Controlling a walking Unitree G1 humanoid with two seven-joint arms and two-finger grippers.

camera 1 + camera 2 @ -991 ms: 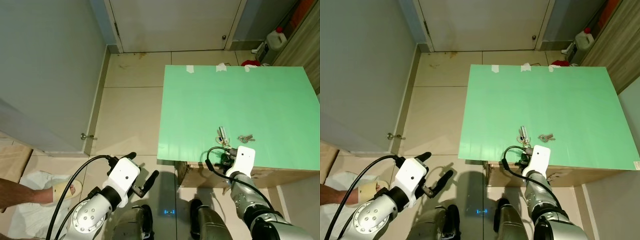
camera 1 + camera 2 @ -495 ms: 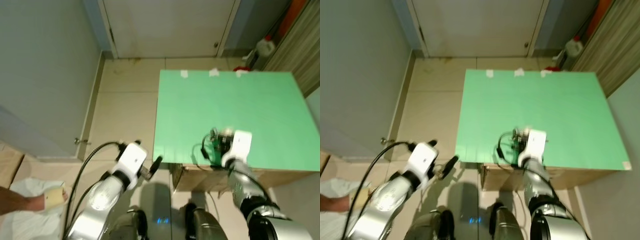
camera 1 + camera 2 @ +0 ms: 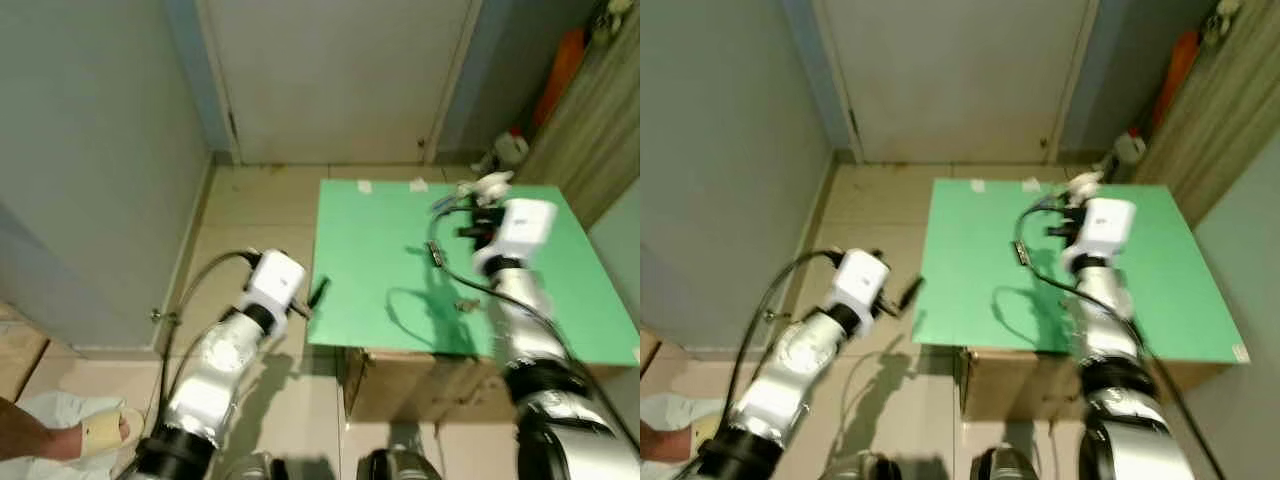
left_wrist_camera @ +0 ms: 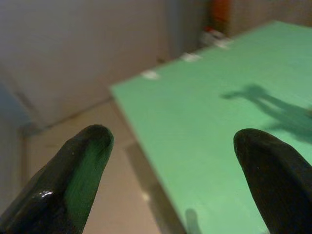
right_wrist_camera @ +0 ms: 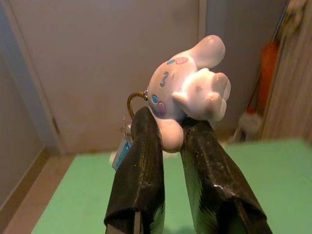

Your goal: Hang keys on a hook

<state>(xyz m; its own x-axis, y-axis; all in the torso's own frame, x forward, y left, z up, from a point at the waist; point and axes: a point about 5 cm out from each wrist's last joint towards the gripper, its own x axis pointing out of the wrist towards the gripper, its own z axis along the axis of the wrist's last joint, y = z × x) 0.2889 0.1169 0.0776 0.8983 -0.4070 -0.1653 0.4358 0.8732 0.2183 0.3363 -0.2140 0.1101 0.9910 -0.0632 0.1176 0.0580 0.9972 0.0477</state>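
Note:
My right gripper (image 5: 170, 124) is raised above the green table (image 3: 380, 230) and shut on a glossy white figure (image 5: 190, 92) of a keychain. A gold ring (image 5: 134, 102) and a blue tag (image 5: 122, 153) hang beside the fingers. From the head, the white figure (image 3: 482, 186) sits at the gripper (image 3: 478, 208), and the blue tag hangs beside it over the table. A small loose key (image 3: 466, 304) lies on the green top. My left gripper (image 4: 170, 141) is open and empty, level with the table's left edge (image 3: 315, 295).
A white door (image 3: 330, 70) stands beyond the table, with a grey wall (image 3: 90, 150) on the left. An orange object (image 3: 565, 60) and a white bottle (image 3: 510, 148) are at the far right corner. A cardboard box (image 3: 420, 385) sits under the table. A person's slippered foot (image 3: 95, 430) is at lower left.
My right gripper has risen from the table's near edge with the keychain, which now hangs in the air. My left arm has lifted forward. The camera has tilted up.

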